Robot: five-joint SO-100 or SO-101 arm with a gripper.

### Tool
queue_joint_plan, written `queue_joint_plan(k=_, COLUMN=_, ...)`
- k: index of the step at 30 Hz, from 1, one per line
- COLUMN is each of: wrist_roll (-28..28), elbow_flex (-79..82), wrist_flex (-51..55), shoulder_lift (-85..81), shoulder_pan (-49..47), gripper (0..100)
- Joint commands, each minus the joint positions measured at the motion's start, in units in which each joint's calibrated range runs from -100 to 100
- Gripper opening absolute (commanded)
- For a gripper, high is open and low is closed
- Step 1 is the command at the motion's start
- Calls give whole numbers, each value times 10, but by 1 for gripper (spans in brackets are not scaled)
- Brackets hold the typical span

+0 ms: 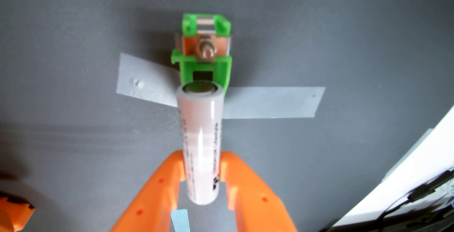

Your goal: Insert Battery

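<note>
Gripping a white battery [200, 143] between its two orange fingers [167, 173], the gripper [202, 165] is closed on the cell's lower part, with the battery's far end pointing up the wrist view. That end sits just in front of a green holder [205, 67] with metal contacts, which is fixed to the grey mat [73, 25] by pale tape [270, 101].

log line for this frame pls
fingers shut on battery | battery tip near green holder | holder taped to mat | not inserted
</note>
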Motion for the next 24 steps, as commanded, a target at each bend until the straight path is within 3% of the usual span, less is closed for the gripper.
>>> queue_joint_plan(k=1, wrist_roll=4, elbow_flex=-2, wrist_flex=-4, shoulder_lift=-18, shoulder_pan=3, gripper=2)
queue_joint_plan(k=24, wrist_roll=4, elbow_flex=-2, wrist_flex=-21, shoulder_lift=-13, shoulder_pan=-7, gripper=2)
